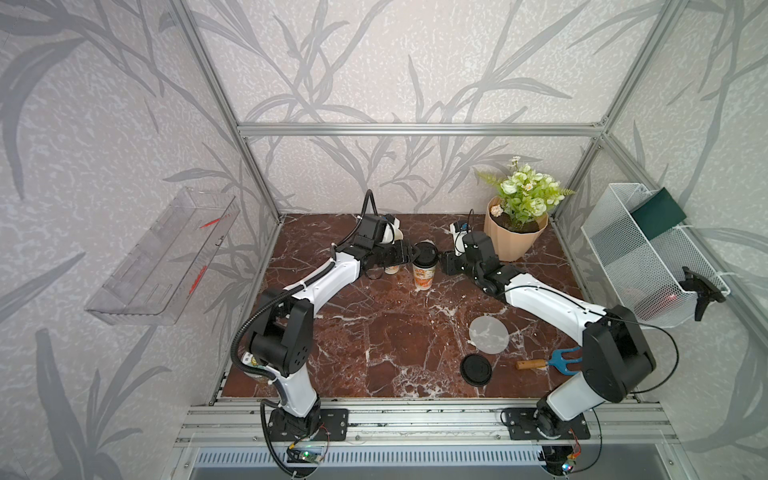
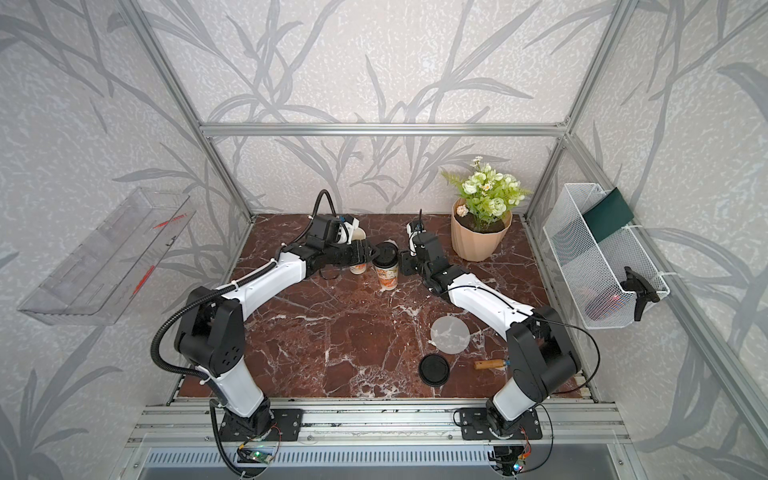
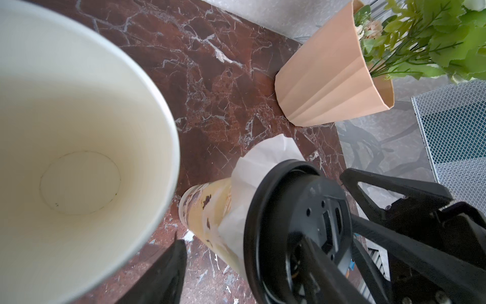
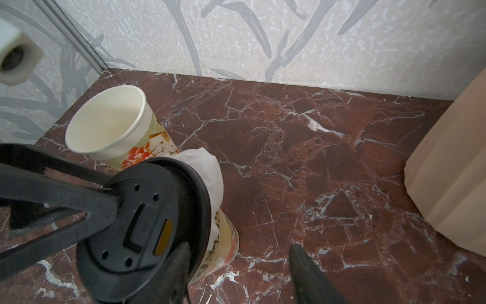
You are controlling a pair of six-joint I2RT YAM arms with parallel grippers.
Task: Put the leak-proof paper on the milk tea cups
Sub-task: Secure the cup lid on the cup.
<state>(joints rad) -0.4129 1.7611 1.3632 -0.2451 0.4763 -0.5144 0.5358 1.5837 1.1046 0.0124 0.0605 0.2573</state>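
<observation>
Two milk tea cups stand at the back of the marble table. One cup (image 1: 424,277) (image 4: 223,237) carries a black lid (image 1: 425,251) (image 3: 289,210) with crumpled leak-proof paper (image 3: 263,163) (image 4: 207,171) sticking out under it. The other cup (image 1: 392,269) (image 3: 79,131) (image 4: 110,123) is uncovered and empty, partly hidden under my left wrist. A second paper disc (image 1: 488,333) (image 2: 450,334) lies flat at the front right. My left gripper (image 1: 409,255) (image 3: 242,244) is open, one finger over the lid. My right gripper (image 1: 446,264) (image 4: 239,247) is open beside the lidded cup.
A loose black lid (image 1: 476,369) lies near the paper disc, with a blue hand fork with a wooden handle (image 1: 548,362) to its right. A peach plant pot (image 1: 513,235) stands at the back right. A mesh basket (image 1: 648,257) hangs on the right wall, a clear shelf (image 1: 162,257) on the left.
</observation>
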